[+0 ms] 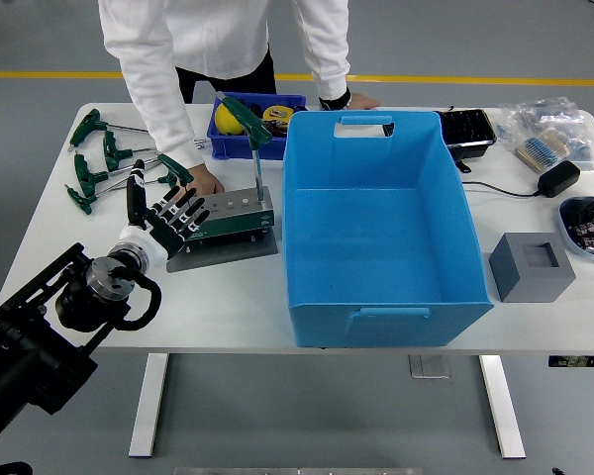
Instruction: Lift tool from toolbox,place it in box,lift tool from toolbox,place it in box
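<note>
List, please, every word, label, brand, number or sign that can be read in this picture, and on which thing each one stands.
No text can be read here.
Blue box: plain walls, no print visible.
Tool holder: no legible marks.
Yellow tape measure in the small blue bin: any label is too small and blurred to read.
Plastic bags at the far right: contents show, any print is too small.
Grey block: blank.

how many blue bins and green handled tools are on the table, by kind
blue bins: 2, the large blue box and the small blue bin
green T-handle tools lying loose at left: about 5
green T-handle tool standing in the toolbox: 1
total: about 8
</note>
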`<state>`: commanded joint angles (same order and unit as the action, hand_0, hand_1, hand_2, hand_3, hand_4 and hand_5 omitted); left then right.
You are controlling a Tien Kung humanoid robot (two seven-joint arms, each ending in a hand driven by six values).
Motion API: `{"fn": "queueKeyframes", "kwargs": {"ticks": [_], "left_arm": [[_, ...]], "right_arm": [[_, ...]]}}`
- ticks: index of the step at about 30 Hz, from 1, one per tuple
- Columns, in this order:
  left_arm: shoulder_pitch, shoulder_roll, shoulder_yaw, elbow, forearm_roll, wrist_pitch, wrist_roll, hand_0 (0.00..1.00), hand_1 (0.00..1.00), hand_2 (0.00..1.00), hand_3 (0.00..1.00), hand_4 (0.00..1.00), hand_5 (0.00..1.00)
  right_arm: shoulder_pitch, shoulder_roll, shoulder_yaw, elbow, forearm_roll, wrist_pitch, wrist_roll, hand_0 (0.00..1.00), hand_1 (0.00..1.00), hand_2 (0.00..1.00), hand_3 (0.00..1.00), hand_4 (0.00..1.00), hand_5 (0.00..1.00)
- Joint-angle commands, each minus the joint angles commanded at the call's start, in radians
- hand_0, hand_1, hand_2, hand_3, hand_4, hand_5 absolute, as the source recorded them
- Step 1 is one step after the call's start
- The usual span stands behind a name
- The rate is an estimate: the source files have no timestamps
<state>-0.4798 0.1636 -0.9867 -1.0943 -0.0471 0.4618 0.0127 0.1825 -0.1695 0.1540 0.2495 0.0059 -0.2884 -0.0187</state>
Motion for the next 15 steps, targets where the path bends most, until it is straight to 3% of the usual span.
{"fn": "queueKeyframes", "kwargs": {"ticks": [2, 14, 15], "left_arm": [[-0.004, -0.001, 0.002, 0.0, -0.013, -0.006, -0.004, 0.419, 0.55, 0.701, 0.819, 0.926, 0.946], [-0.045, -0.008, 0.007, -0.002, -0.071, -0.042, -0.015, 0.427, 0.554, 0.702, 0.797, 0.927, 0.949], [-0.048, -0.007, 0.005, -0.007, -0.075, -0.044, -0.015, 0.434, 0.561, 0.703, 0.746, 0.929, 0.954]], "right_arm": [[0.001, 0.0, 0.0, 0.0, -0.001, 0.0, 0.0, 0.649, 0.642, 0.712, 0.561, 0.805, 0.752], [0.002, -0.001, 0.004, 0.0, -0.009, 0.0, -0.004, 0.649, 0.641, 0.712, 0.56, 0.805, 0.751], [0.002, -0.001, 0.004, 0.0, -0.009, 0.0, -0.004, 0.649, 0.642, 0.712, 0.561, 0.805, 0.752]]}}
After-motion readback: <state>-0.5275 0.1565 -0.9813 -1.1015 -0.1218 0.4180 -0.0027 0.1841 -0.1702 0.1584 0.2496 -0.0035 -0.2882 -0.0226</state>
